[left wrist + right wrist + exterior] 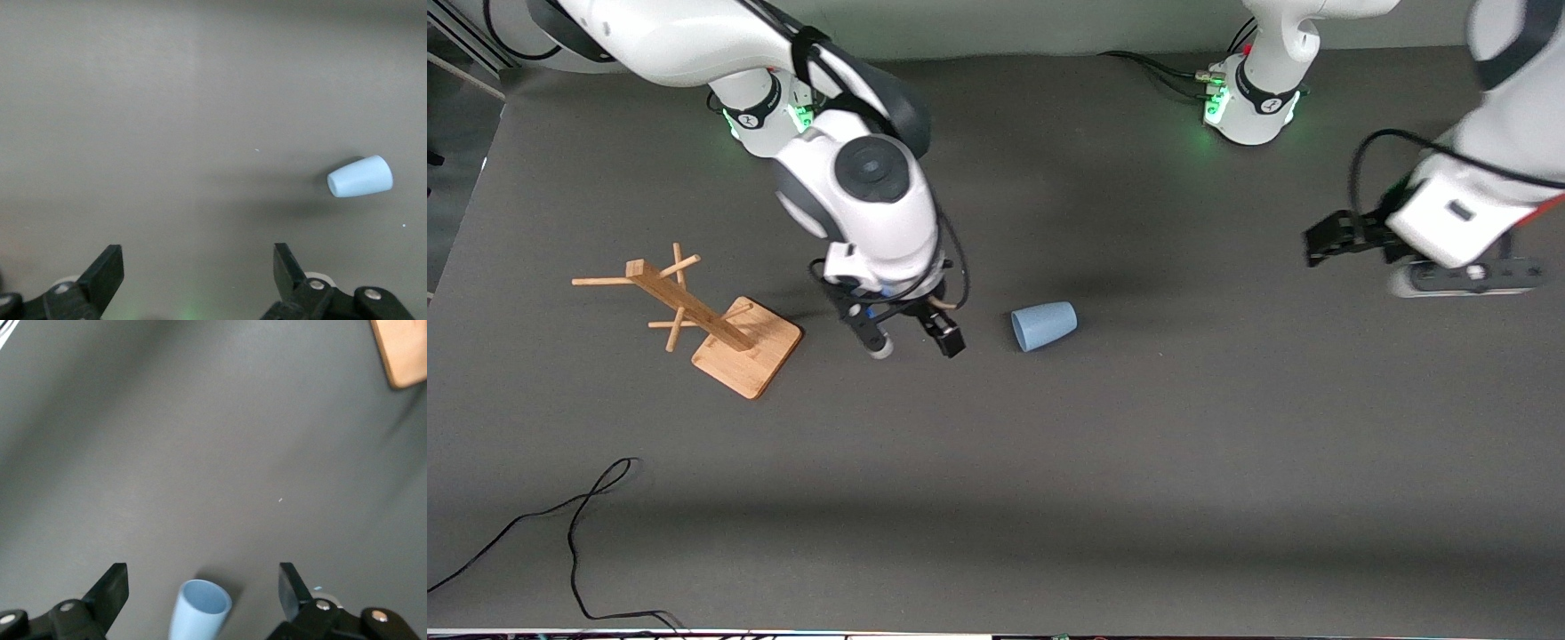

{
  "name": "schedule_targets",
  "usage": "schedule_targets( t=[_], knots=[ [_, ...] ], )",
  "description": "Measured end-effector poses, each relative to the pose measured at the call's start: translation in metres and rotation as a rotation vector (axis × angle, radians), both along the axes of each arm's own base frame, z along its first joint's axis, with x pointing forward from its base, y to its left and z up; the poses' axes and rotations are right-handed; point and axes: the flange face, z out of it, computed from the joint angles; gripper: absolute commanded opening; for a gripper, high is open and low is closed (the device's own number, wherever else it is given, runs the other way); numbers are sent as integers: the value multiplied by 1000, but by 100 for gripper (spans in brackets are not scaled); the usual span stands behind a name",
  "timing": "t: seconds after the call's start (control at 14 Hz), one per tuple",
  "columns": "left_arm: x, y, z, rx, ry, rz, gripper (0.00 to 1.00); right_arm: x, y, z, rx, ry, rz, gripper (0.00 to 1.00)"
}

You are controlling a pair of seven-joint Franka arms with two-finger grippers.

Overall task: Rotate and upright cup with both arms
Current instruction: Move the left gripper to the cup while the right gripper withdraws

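A: We see the cup (1044, 325) lying on its side on the worktop (1103, 462), much nearer the right gripper than the left. Its long axis runs along the table, wide mouth toward the right arm's end, narrow closed base toward the left arm's.

B: And the right gripper (914, 342) is the near one, just beside that open mouth, well up over the worktop. In the right wrist view the cup (199, 609) sits between the two black fingers (110, 590), rim facing the camera.

A: Fingers spread as wide as we see them go, nothing between the pads, nothing touched. Empty.

B: The left gripper (1325, 240) hangs well apart from the cup, up over the worktop at its own end. From its wrist view the cup (360, 177) shows small and far off, base end toward it.

A: Also spread wide, also holding nothing. That arm is moving.

B: So we judge the left arm takes the cup, reaching over to it while the right arm moves away.

A: The wooden peg rack (707, 316) stands toward the right arm's end, clear of that path.
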Motion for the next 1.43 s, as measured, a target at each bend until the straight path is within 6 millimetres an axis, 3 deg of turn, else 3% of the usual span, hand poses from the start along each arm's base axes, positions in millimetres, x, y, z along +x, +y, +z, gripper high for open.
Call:
schedule_targets(
  t=[0.14,0.36,0.57,0.71,1.0,1.14,1.29,1.43],
  knots=[
    [-3,-50,-16,45,-5,27,100,20,-49,24,8,24,108,100],
    [-19,-131,-43,129,-30,62,100,39,-129,79,29,5,257,100],
    [-34,-206,-65,178,-57,126,100,40,-212,143,93,-52,350,100],
    [-31,-249,-85,196,-69,207,100,28,-254,166,73,-78,425,100],
    [-13,-295,-142,232,-54,381,100,12,-322,170,20,-69,552,100],
    [-19,-322,-172,265,-51,382,100,8,-355,170,10,-60,563,100],
    [-34,-348,-202,328,-60,357,100,6,-371,169,10,-40,585,100],
    [-53,-373,-234,402,-79,303,100,5,-371,167,10,-32,610,100]
  ],
)
